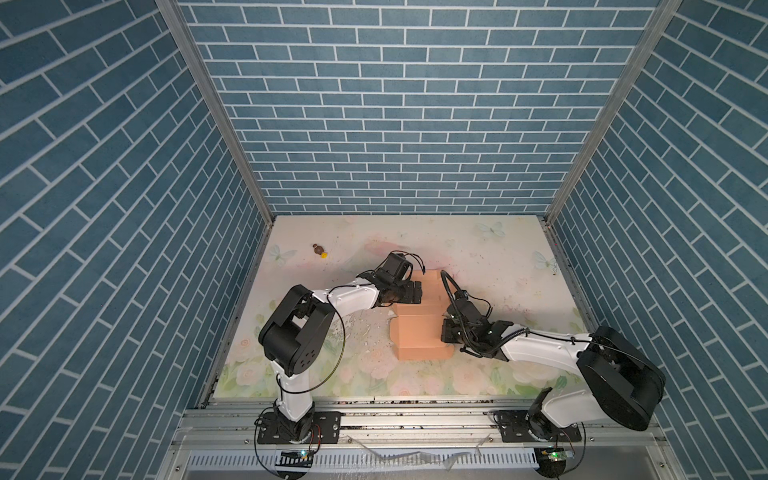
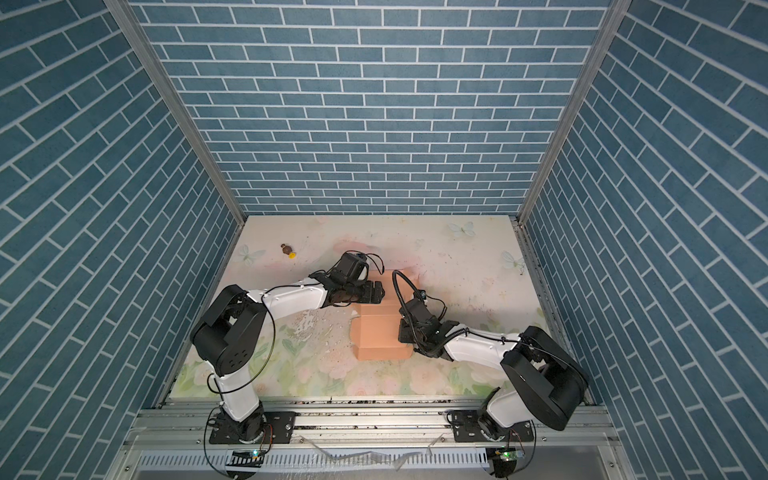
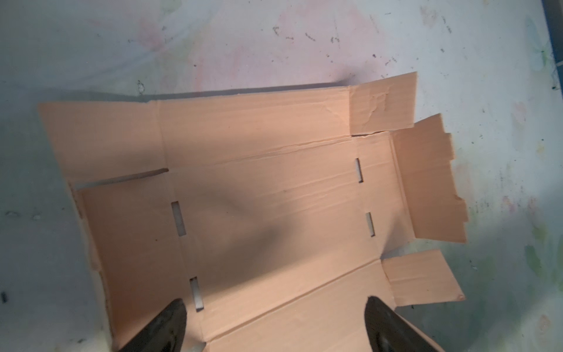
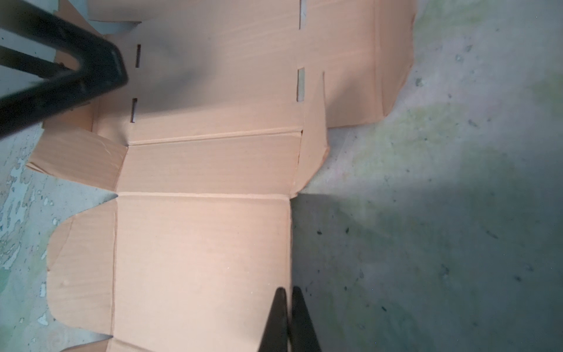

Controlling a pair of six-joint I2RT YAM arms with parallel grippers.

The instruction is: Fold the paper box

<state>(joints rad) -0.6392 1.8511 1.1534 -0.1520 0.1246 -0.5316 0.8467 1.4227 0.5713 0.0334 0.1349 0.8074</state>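
Now the paper box [image 1: 415, 338] lies flat and unfolded on the table [image 1: 498, 257], long axis far-to-near, with the left gripper [image 3: 275, 301] hanging wide open and empty over its far half and the right gripper [image 4: 289, 291] fully closed at its near right edge, pinch on cardboard unclear.

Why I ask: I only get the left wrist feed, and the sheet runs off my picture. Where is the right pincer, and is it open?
Observer: Shut. The right pincer sits at the right edge of the paper box, on the panel nearest the arm bases.
Operator: Is it pinching the box?
Observer: Cannot tell; its two tips meet right at that edge.
Operator: Anything else on the table?
Observer: One brown-and-yellow object, back left, clear of the box.
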